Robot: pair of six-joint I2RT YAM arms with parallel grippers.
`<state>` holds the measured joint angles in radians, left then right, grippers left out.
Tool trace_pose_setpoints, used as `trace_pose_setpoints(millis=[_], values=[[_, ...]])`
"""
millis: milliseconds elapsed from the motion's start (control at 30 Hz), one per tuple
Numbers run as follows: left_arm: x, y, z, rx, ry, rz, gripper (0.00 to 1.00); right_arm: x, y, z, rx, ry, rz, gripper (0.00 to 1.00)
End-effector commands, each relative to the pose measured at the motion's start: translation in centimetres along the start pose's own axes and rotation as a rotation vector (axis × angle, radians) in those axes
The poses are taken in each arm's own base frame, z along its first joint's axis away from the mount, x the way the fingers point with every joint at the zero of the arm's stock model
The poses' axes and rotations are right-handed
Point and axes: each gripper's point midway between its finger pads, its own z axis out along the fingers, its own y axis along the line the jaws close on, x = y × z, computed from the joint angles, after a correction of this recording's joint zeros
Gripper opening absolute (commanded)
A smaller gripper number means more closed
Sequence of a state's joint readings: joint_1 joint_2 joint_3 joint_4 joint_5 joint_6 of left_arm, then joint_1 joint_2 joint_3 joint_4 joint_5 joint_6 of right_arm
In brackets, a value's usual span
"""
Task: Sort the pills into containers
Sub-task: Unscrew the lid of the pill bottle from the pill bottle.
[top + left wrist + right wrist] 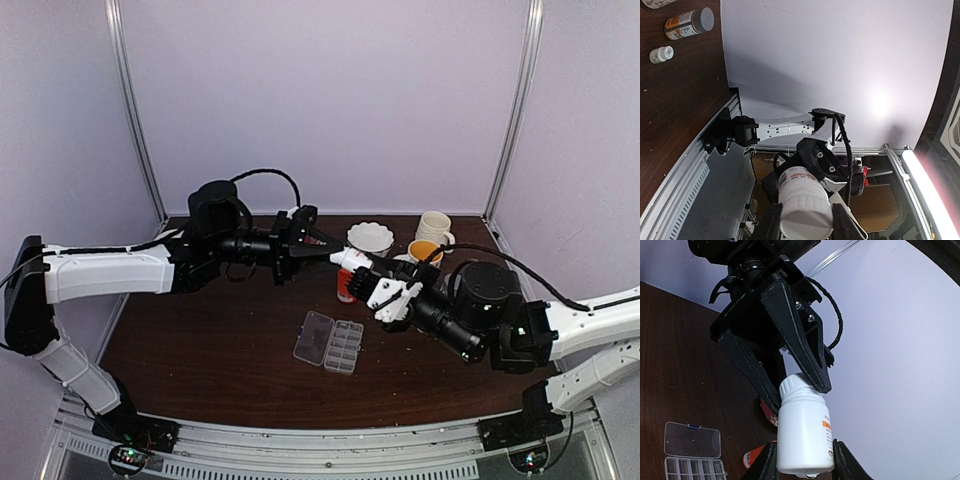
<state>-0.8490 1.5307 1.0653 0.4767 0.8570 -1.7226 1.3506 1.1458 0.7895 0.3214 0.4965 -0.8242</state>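
Evidently the two arms meet above the table [200,350] to open something. The right gripper [805,465] is clamped round a white bottle [802,440], and the left gripper [335,254] is pinched on its cap [797,386], presumably to twist it off. The pill organizer [314,336] lies open beneath. No pills show; probably they are inside the bottle.

White bottle [802,440], orange label [826,426]; clear organizer [328,343]; dark brown table [220,350].
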Motion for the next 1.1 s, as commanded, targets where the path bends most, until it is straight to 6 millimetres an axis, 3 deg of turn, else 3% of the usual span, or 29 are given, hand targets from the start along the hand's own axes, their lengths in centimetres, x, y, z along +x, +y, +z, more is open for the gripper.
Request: trace_pose_setpoints(millis=[0,300,533,867,1067], values=[[1.1,-3.6,-0.3,0.087,0.026,0.097,0.08,-1.4,1.4,-0.8,-0.055,-0.121,0.075,0.00],[1.7,-4.4,-0.5,0.025,0.040,0.176,0.18,-1.8,0.4,-1.4,-0.117,-0.236,0.395,0.00],[1.8,-3.6,-0.8,-0.026,0.030,0.182,0.18,-1.6,0.2,-1.6,-0.121,-0.290,0.499,0.00],[1.8,-5.8,-1.1,-0.015,0.013,0.234,0.18,-1.4,-0.5,-1.8,-0.091,-0.378,0.633,0.00],[1.9,-6.6,-1.4,0.009,0.002,0.256,0.18,-2.0,-2.3,-2.4,-0.038,-0.469,0.727,0.00]])
